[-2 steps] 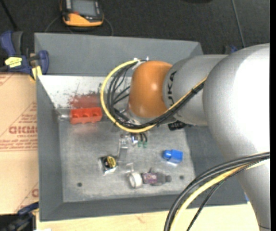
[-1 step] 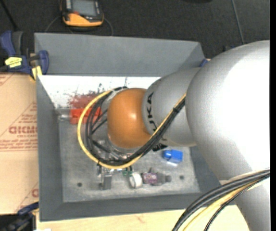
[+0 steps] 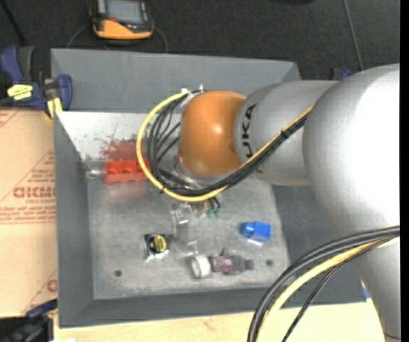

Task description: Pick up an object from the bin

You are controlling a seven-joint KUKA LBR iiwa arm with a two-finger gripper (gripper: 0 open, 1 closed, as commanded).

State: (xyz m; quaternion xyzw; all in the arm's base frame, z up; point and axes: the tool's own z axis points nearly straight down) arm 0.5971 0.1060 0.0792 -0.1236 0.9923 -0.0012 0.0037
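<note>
My gripper (image 3: 184, 224) hangs under the arm's orange cover over the middle of the bin floor. Just below it and to the left lies a small black and yellow object (image 3: 154, 246). A small white roll (image 3: 199, 266) sits near the front, touching a purple and grey piece (image 3: 226, 263) on its right. To the gripper's right lies a blue block (image 3: 256, 231). A small green bit (image 3: 212, 206) peeks out beside the gripper's upper part. Nothing shows held in the gripper.
A red toy brick (image 3: 124, 171) lies at the back left of the floor, against the sloping wall. The arm and its looping cables cover the back right of the bin.
</note>
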